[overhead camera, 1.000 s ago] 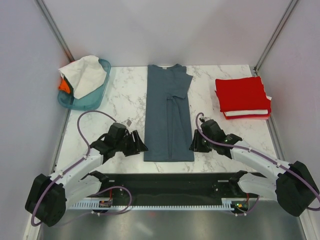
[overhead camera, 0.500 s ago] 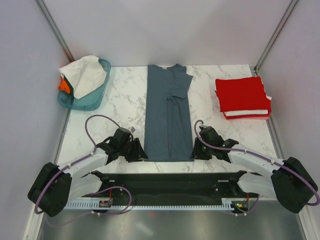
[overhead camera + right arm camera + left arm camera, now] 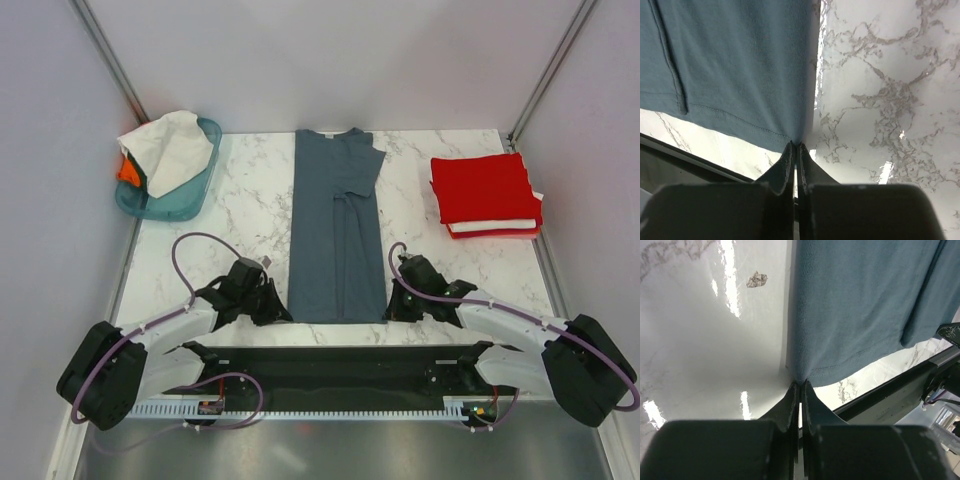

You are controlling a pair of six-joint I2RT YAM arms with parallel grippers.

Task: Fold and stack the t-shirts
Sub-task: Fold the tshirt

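Marble tabletop [image 3: 250, 200]: my left gripper [image 3: 800, 383] and right gripper [image 3: 795, 145] each pinch a hem corner of the slate-blue t-shirt [image 3: 335, 230]; the teal basket [image 3: 185, 202] holds a white shirt [image 3: 170, 150] and an orange shirt [image 3: 126, 172].

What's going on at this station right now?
Both arms are on the grey shirt, laid flat and folded lengthwise mid-table. The left gripper and right gripper each pinch a near hem corner, shut. A folded red and white stack sits far right; white and orange shirts wait in the basket far left.
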